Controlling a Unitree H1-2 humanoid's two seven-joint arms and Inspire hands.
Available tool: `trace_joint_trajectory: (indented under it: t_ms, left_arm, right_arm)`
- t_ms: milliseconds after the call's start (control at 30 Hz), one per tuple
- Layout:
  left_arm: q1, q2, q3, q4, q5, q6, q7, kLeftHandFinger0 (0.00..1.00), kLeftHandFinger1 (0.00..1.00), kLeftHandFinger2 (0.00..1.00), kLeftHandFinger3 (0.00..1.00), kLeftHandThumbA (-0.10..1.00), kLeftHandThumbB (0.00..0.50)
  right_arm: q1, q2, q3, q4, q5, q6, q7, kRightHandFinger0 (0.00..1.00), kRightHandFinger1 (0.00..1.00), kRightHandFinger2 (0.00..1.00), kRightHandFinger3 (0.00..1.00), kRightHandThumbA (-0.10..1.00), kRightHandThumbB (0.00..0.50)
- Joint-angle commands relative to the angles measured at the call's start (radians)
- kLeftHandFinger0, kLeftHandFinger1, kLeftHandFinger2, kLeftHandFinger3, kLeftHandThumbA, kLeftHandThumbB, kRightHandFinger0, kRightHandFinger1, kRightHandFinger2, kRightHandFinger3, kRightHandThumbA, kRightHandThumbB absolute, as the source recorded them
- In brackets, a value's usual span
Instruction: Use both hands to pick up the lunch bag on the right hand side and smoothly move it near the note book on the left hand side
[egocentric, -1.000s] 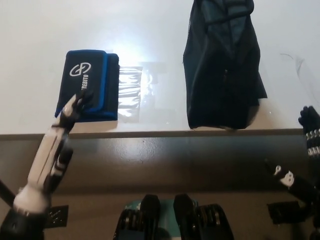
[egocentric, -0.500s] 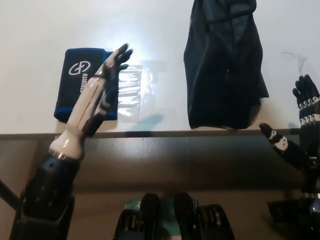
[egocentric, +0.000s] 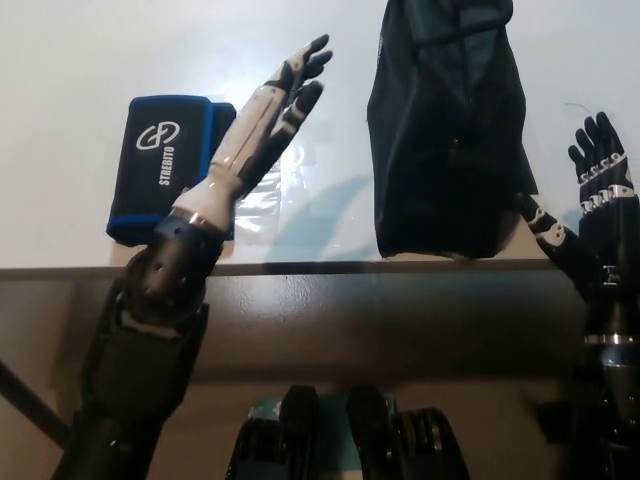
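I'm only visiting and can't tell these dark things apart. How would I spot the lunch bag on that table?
Start at the white table and go to its right half, near the front edge. The lunch bag is the big, floppy dark fabric shape lying there, between the raised white left hand and the black right hand. Unlike the smaller flat notebook at the left, it has no blue border or white logo.

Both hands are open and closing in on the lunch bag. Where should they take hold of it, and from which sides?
Probably by its two long flanks, one hand per side. The lunch bag lies as a tall, soft dark shape, too broad for one hand. The left hand is open on its left, the right hand open by its lower right edge, so press inward from both sides around mid-height; the limp fabric would likely sag if lifted by one end.
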Motion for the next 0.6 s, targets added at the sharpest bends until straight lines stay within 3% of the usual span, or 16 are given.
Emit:
trace_joint_trajectory:
  t_ms: [0,100,133,167,200,367,567]
  left_arm:
    - [-0.083,-0.018,0.020,0.058,-0.026,0.072,-0.002,1.00,1.00,1.00,1.00,1.00,0.383]
    - [-0.112,-0.030,0.031,0.130,-0.035,0.046,0.005,1.00,1.00,1.00,1.00,1.00,0.394]
    - [-0.118,-0.033,0.035,0.140,-0.042,0.048,0.002,1.00,1.00,1.00,1.00,1.00,0.384]
    - [-0.126,-0.036,0.039,0.157,-0.045,0.047,0.003,1.00,1.00,1.00,1.00,1.00,0.418]
    - [-0.136,-0.042,0.046,0.181,-0.055,0.050,0.004,1.00,1.00,1.00,1.00,1.00,0.440]
    - [-0.170,-0.072,0.072,0.274,-0.093,0.040,0.000,1.00,1.00,1.00,1.00,1.00,0.431]
    - [-0.211,-0.098,0.079,0.379,-0.092,0.008,0.013,1.00,1.00,1.00,1.00,1.00,0.415]
  right_arm:
    - [-0.055,0.004,-0.013,0.023,0.057,0.008,0.001,1.00,1.00,1.00,1.00,1.00,0.297]
    - [-0.071,0.002,-0.014,0.051,0.069,0.001,0.005,1.00,1.00,1.00,1.00,1.00,0.290]
    - [-0.076,0.001,-0.015,0.060,0.072,-0.002,0.005,1.00,1.00,1.00,1.00,1.00,0.263]
    - [-0.082,-0.001,-0.015,0.067,0.075,0.000,0.007,1.00,1.00,1.00,1.00,1.00,0.278]
    - [-0.091,-0.004,-0.016,0.076,0.082,0.004,0.010,1.00,1.00,1.00,1.00,1.00,0.256]
    - [-0.133,-0.012,-0.022,0.118,0.120,0.033,0.028,1.00,1.00,1.00,1.00,1.00,0.233]
    - [-0.204,-0.018,-0.038,0.202,0.175,0.053,0.045,1.00,1.00,1.00,1.00,1.00,0.255]
